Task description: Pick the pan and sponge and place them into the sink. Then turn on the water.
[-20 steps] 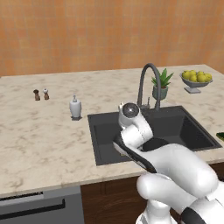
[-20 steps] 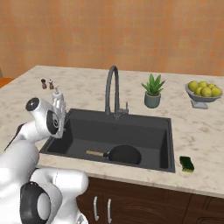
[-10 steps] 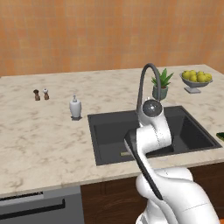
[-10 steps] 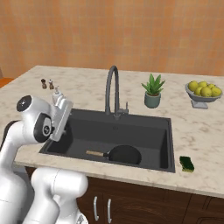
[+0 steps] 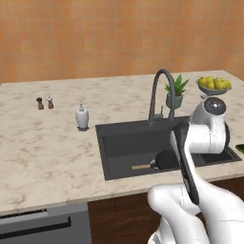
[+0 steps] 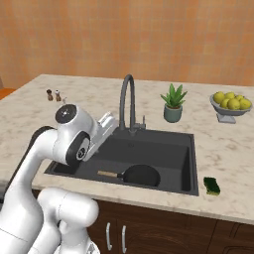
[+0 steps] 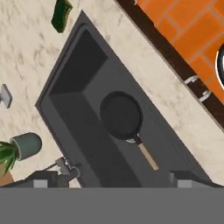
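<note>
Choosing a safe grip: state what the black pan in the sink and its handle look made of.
Small round black frying pan: probably coated metal, matte dark, no glare. Its straight light-brown handle: looks like wood, pale tan. Rendered, so uncertain.

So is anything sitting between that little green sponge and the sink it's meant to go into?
Nothing visible. The sponge lies on bare counter just beside the sink at its right front corner. Inside, the pan sits towards the front.
</note>
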Available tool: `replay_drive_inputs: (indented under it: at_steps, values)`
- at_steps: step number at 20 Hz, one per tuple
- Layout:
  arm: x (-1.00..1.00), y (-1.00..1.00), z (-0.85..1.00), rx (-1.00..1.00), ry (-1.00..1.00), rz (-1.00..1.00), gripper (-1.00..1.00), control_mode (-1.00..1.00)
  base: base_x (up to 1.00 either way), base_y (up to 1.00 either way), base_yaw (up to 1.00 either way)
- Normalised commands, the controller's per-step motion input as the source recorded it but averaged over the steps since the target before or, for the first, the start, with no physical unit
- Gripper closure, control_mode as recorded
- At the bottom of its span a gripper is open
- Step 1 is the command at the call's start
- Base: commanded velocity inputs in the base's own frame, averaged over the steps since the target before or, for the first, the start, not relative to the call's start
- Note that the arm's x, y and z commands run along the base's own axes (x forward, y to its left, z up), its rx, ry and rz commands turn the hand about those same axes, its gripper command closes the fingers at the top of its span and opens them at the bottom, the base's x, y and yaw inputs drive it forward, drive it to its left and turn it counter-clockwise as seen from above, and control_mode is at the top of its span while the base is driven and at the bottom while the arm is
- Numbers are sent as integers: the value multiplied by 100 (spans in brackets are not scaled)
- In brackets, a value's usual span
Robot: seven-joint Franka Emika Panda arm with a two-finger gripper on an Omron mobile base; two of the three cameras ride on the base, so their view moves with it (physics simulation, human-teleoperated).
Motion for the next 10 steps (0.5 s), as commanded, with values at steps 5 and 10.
replay_drive_inputs:
  at_steps: [5, 10]
  values:
    - [-1, -96, 41, 32, 36, -25, -100, -100, 0, 0, 0]
    - [0, -87, 1, 16, 23, -33, -100, -100, 0, 0, 0]
